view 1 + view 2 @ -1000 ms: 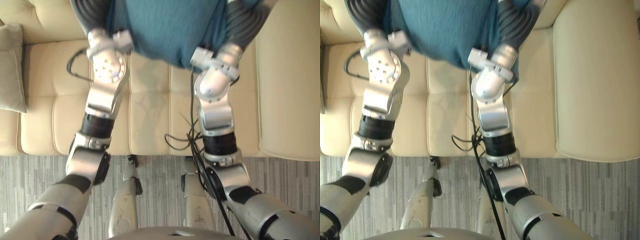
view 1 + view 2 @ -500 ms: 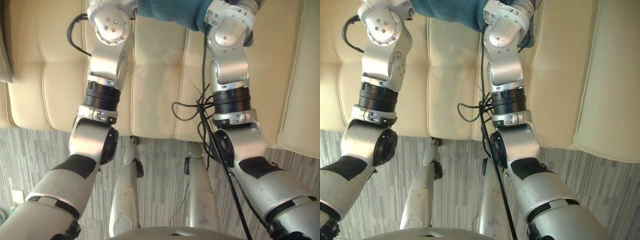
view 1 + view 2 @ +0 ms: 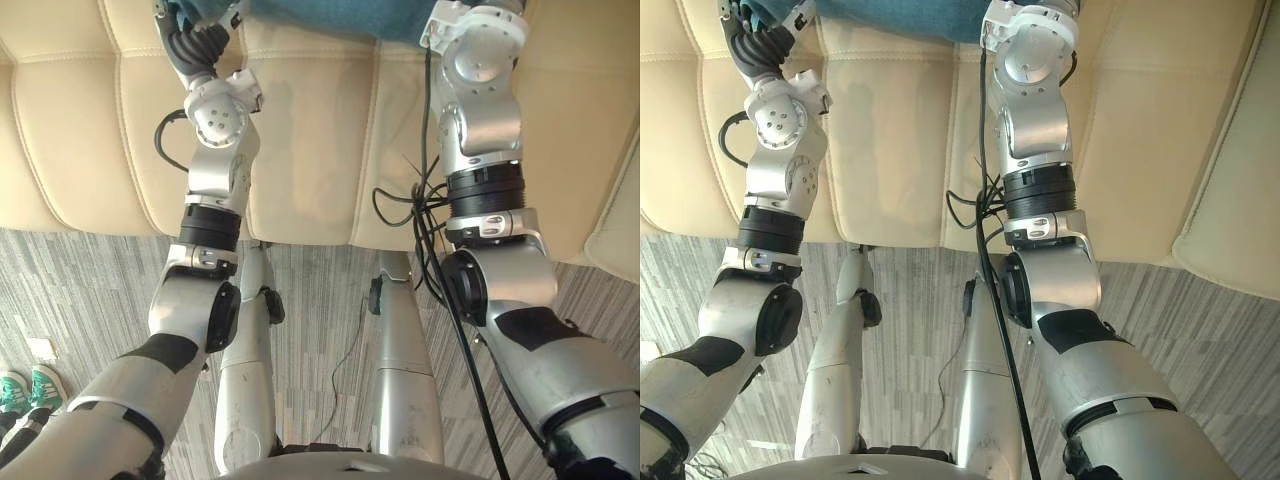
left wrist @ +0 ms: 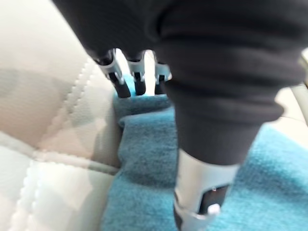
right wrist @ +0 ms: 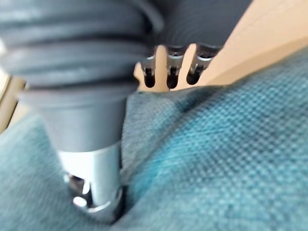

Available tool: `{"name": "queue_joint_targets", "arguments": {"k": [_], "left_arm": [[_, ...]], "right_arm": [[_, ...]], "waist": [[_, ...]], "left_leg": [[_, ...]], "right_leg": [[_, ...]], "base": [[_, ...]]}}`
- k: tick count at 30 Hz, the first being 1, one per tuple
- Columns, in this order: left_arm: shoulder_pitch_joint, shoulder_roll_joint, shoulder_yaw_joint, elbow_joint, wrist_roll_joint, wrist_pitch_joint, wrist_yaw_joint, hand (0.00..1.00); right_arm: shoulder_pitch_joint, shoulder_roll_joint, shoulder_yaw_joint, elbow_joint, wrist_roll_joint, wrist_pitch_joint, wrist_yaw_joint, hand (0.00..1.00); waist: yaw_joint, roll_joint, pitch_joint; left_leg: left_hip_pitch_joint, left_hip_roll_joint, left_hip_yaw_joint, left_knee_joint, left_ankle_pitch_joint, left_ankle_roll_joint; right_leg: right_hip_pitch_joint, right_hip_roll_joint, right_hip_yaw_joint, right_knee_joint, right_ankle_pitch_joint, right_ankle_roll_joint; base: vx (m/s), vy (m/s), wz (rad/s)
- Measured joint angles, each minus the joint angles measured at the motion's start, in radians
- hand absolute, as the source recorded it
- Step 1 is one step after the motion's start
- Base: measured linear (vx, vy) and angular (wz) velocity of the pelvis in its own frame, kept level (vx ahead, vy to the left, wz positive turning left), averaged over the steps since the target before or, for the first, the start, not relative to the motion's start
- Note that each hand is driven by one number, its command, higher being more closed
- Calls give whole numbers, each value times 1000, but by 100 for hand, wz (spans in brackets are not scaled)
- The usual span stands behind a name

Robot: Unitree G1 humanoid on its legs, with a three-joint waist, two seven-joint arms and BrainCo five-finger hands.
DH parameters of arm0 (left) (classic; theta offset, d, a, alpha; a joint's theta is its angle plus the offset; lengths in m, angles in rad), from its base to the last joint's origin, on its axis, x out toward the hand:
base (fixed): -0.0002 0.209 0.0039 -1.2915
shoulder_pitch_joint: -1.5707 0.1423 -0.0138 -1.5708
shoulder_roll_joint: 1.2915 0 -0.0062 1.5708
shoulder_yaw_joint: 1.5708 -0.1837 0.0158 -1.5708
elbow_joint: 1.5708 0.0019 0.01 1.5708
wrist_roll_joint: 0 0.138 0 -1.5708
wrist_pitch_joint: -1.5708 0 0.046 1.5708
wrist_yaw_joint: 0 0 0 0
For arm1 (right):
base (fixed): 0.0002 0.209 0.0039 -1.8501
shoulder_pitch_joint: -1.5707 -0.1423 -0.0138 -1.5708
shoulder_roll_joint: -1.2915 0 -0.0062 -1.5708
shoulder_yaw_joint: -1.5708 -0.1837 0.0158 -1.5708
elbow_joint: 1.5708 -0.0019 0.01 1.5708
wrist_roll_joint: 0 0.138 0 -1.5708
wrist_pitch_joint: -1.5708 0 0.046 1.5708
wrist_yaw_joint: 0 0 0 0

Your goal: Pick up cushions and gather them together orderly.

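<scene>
Pinched teal cushion point(image 5: 216, 159) between thumb and curled fingers of left hand point(image 4: 199, 183) and right hand point(image 5: 94, 173) alike; cream sofa point(image 3: 300, 130) beneath.

Head eyes look down at sofa point(image 3: 300, 150); wrist cameras press close to cushion point(image 5: 216, 159).

Cushion point(image 3: 320, 15) at the sofa point(image 3: 300, 130) seat's far side, left hand point(image 4: 202, 185) at its left end, right hand point(image 5: 94, 168) at its right. Floor point(image 3: 90, 290) before the sofa; shoes point(image 3: 30, 388) on it, far left.

cushion point(image 5: 216, 159): teal (fine weave) | sofa point(image 3: 300, 130): cream | floor point(image 3: 90, 290): grey, streaked | shoes point(image 3: 36, 386): green, white-soled
</scene>
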Motion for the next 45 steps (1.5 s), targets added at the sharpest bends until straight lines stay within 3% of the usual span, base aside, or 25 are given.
{"name": "queue_joint_targets", "arguments": {"k": [5, 10, 13, 20, 25, 29, 34, 40, 45], "left_arm": [[48, 2, 7, -1, -20, -24, 1, 0], [90, 31, 21, -34, -97, -30, 2, 0], [148, 48, 46, -53, -111, -28, 2, 0], [222, 200, 122, -194, -129, -36, 0, 0], [317, 235, 128, -275, -133, -39, -45, 0], [541, 196, 138, -449, -138, -61, -89, 0], [886, 106, 149, -509, -147, -85, -181, 0], [1223, -81, 142, -396, -139, -50, -343, 0], [1279, -103, 134, -172, -94, -4, -409, 0]], "right_arm": [[57, 2, -13, -1, 10, -13, 0, 0], [126, 10, -38, -5, 31, -12, -3, 0], [213, 8, -73, -92, 74, -21, -2, 0], [269, -6, -104, -167, 114, -50, 25, 0], [401, -20, -132, -284, 119, -53, 49, 0], [627, -21, -160, -443, 119, -62, 81, 0], [922, 24, -160, -513, 148, -101, 169, 0], [1293, 196, -118, -425, 160, -114, 320, 0], [1399, 260, -71, -157, 176, -100, 395, 0]], "waist": [[-17, -10, 6], [-23, -37, 22], [-35, -39, 23], [-36, -44, 26], [-26, -44, 26], [-30, -45, 25], [-21, -54, 21], [-13, -90, -118], [-6, -98, -247]], "left_leg": [[10, 4, 11, 0, 0, 0], [52, 13, 32, 0, -10, 8], [81, 12, 36, 0, -22, 10], [134, 28, 56, 0, -19, 15], [183, 30, 55, 1, -23, 21], [283, 22, 21, 4, -36, 20], [425, 10, -13, 114, -143, 19], [611, 26, -10, 128, -214, 18], [731, 36, 19, 136, -270, 6]], "right_leg": [[-3, 6, 6, 11, -9, -4], [15, 17, 19, 30, -17, -9], [41, 19, 25, 30, -17, -9], [86, 38, 31, 20, -16, -11], [133, 41, 27, 26, -26, -15], [222, 25, -4, 101, -90, -26], [394, -5, -26, 172, -193, -34], [633, -5, -65, 66, -199, -43], [788, -1, -67, -42, -174, -23]], "base": [[-19, -102, -6], [-43, -108, -10], [-42, -114, -5], [-19, -98, -11], [-8, -101, -1], [16, -100, 25], [46, -109, 20], [133, 17, -8], [150, 42, -20]]}}
